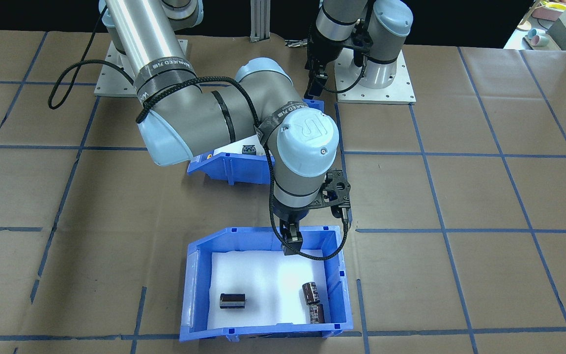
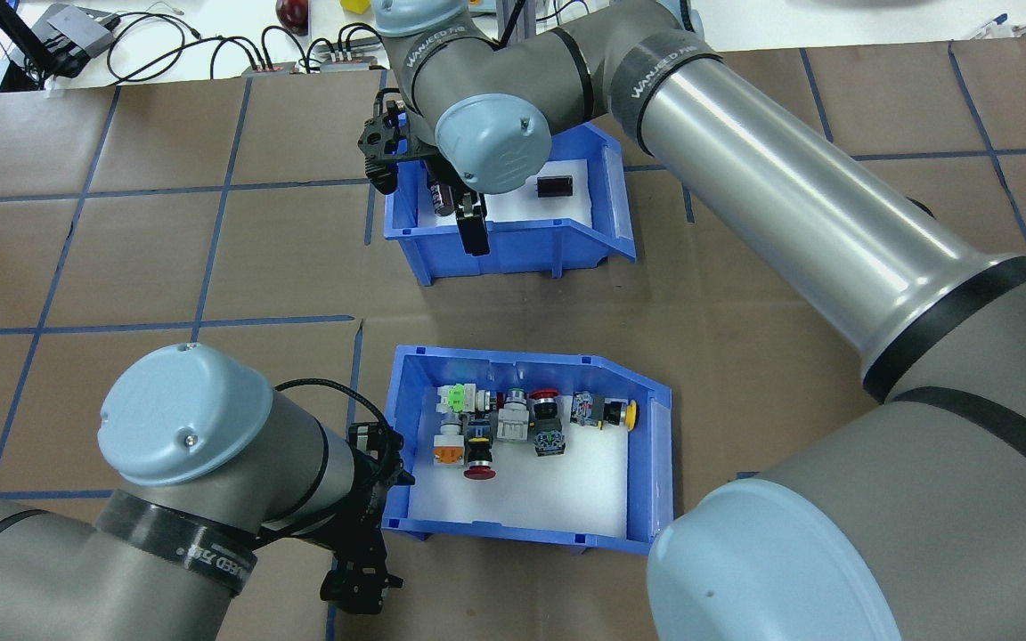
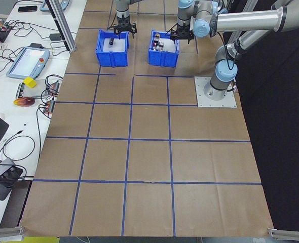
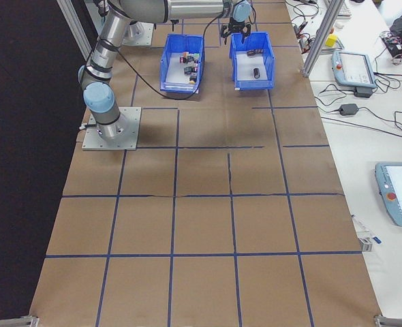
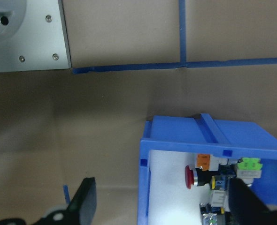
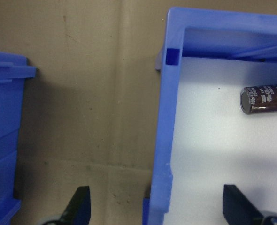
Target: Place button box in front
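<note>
The button box, a blue bin with a white foam floor, holds several coloured push-buttons and sits on the near side of the table. My left gripper is open and low at its left wall, one finger outside the bin and one inside. In the front-facing view the box is mostly hidden behind my right arm. The capacitor bin lies farther out. My right gripper is open and straddles that bin's wall nearest the button box, with dark capacitors on the foam.
Brown paper with a blue tape grid covers the table. The left arm's base plate lies just beside the button box. A bare strip of paper separates the two bins. Teach pendants and cables sit on the side benches.
</note>
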